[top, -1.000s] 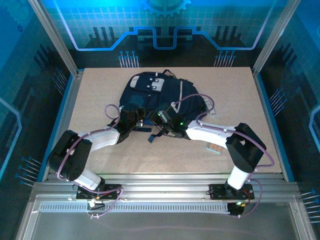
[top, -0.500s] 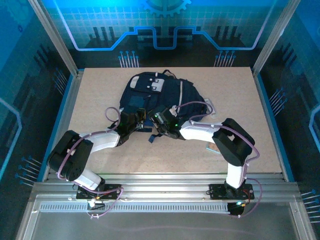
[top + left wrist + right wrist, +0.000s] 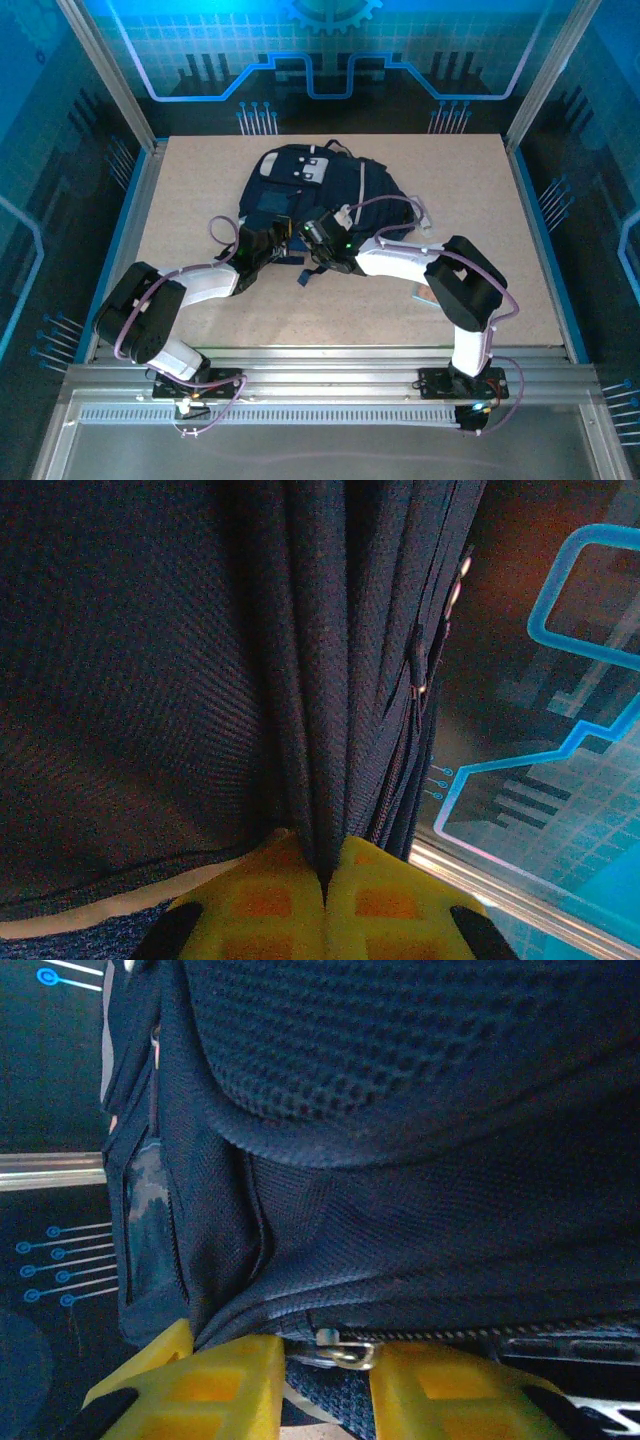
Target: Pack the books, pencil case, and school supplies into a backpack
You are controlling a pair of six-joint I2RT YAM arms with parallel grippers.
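I see the left gripper (image 3: pixel 323 905) at the bottom edge; its yellow pads (image 3: pixel 265 900) meet on a gathered fold of the backpack (image 3: pixel 150 680); the navy fabric runs upward in vertical pleats; a zipper (image 3: pixel 415 680) with a small metal pull lies right of the fold; a blue-lit panel (image 3: pixel 560 780) stands beyond.

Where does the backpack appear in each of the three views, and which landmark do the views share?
Top external: backpack at the middle of the table, toward the far edge.
Left wrist: backpack across the left and middle, a fold pinched in the left gripper.
Right wrist: backpack across the top and right.
Shared landmark: the blue-lit wall pattern.
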